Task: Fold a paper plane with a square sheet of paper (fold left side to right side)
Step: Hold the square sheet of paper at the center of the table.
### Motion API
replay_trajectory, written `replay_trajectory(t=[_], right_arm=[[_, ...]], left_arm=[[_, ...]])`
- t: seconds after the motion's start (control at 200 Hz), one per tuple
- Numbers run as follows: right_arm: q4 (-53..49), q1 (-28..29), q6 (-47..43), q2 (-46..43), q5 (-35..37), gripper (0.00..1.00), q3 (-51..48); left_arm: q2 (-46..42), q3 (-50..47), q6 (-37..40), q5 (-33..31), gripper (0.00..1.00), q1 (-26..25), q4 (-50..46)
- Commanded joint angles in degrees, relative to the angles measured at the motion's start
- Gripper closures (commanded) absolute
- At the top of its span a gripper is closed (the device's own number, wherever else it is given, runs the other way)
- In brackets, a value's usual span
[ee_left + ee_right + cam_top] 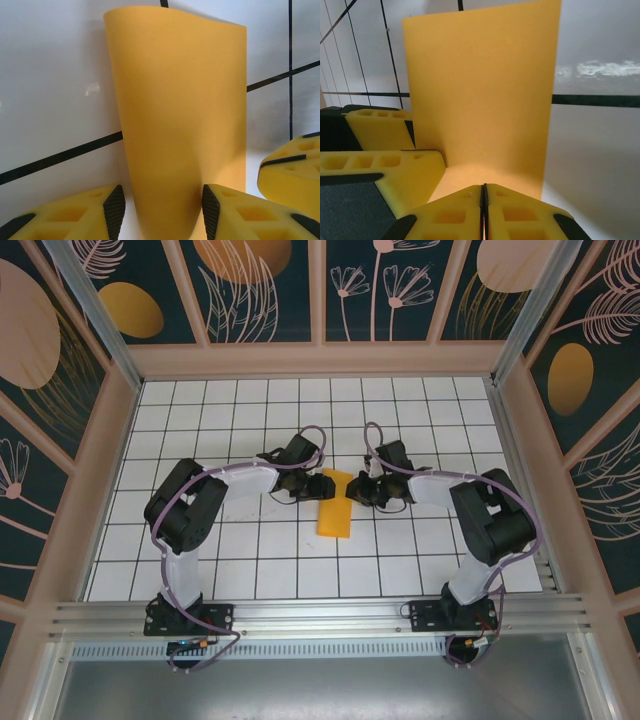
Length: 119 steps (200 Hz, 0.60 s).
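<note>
Orange-yellow and matte, the square sheet of paper (335, 508) lies doubled into a narrow strip on the white grid table (200, 410) between our arms. Our left gripper (162, 202) stands spread, straddling its curling end. Our right gripper (483, 197) is closed, tips against its edge.

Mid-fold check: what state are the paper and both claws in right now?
Orange-yellow paper sheet: doubled over into a narrow rectangle, upper layer bowed rather than pressed flat.
Left claw: open, one finger on each side of the paper.
Right claw: shut, fingertips together, apparently pinching the paper's edge.
</note>
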Motion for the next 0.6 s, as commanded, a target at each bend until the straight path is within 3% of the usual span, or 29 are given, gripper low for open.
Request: replay_trajectory(t=[0.0, 0.591], right_arm=[[-1.4, 0.6, -0.3, 1.5, 1.1, 0.88, 2.0], [-4.3, 1.2, -1.8, 3.5, 3.9, 0.88, 3.2]], left_arm=[[3.1, 0.1, 1.2, -2.1, 0.51, -0.3, -1.9], [3.1, 0.1, 1.2, -2.2, 0.51, -0.4, -1.9]])
